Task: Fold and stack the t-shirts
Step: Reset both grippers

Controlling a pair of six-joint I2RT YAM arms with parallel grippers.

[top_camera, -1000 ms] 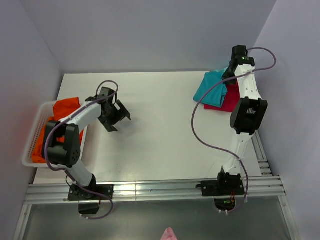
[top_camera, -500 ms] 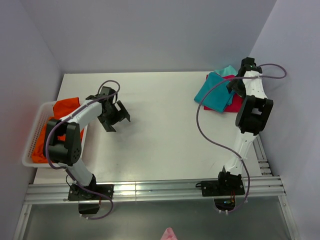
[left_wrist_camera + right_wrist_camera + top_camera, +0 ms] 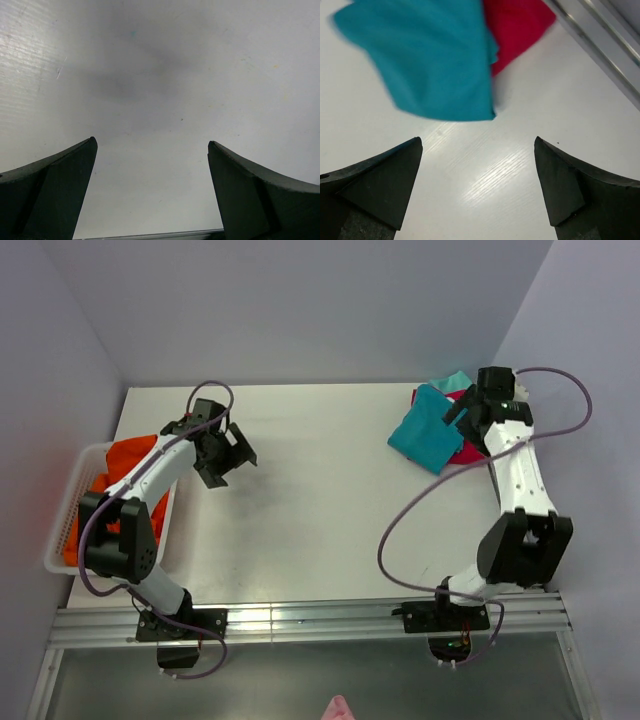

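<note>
The table is a smooth, matte white slab with a faint wood-like grain. It is the reference for every place below.

At the table's far right corner lies a small pile of soft cotton tees. The teal-blue t-shirt is on top, folded to a rough quadrilateral with one corner pointing toward the table's middle. The red t-shirt shows under it along the table's right edge. A strip of the light-teal t-shirt shows at the side of the pile nearest the table's far edge.

The right end effector hangs over this corner with its dark, wedge-shaped fingers spread wide and holding nothing.

The right wrist view adds what the top view cannot. It shows a crisp folded edge on the teal-blue cloth, the red cloth tucked beneath it, bare table between the fingers, and a metal rail along the table's right edge. The cloth is somewhat blurred there.

At the table's left edge a white ribbed plastic basket holds the crumpled orange t-shirt; only the top view shows them.

The left end effector hovers over the table's left half, just beside the basket. Its fingers are apart and hold nothing. Its wrist view shows only blank table with a soft shadow.
</note>
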